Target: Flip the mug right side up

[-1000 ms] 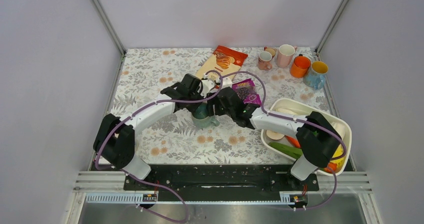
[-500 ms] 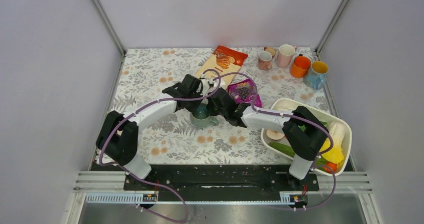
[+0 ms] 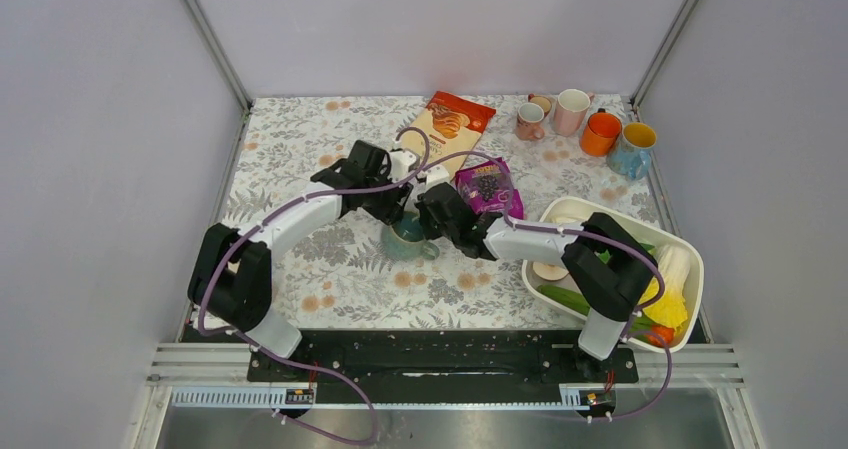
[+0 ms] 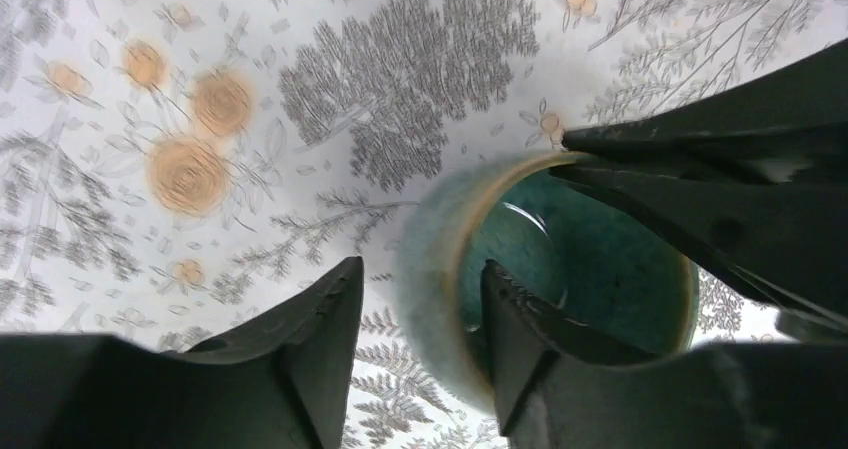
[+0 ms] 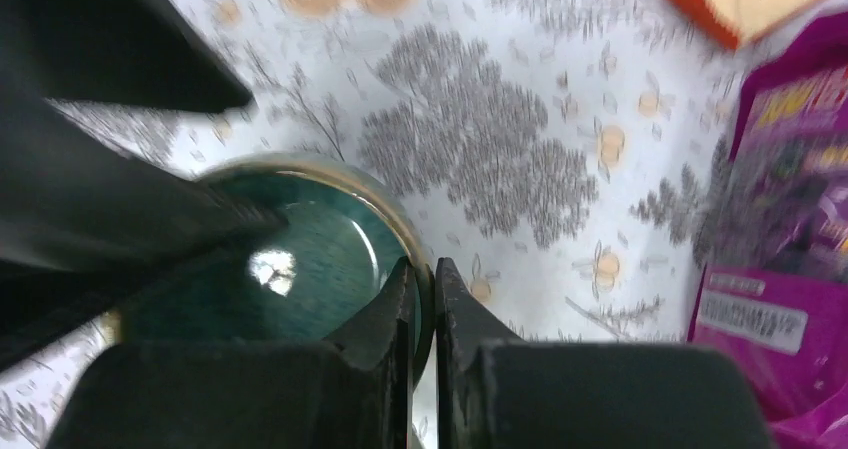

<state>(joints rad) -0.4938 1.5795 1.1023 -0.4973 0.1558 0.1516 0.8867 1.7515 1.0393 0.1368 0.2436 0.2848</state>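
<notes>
overhead, mug [image 3: 402,242] half hidden; right pincer [image 5: 421,299] clamps rim, left pincer [image 4: 420,319] astride.

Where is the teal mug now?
In the top view the teal mug stands mid-table where the left tool and right tool meet, left of the purple packet.

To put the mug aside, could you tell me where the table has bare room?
Bare cloth lies along the left wall, beyond the left arm, and in the near strip between the teal mug and the near edge. Crowded: four mugs back right, two snack bags mid-back, the vegetable tub right.
</notes>
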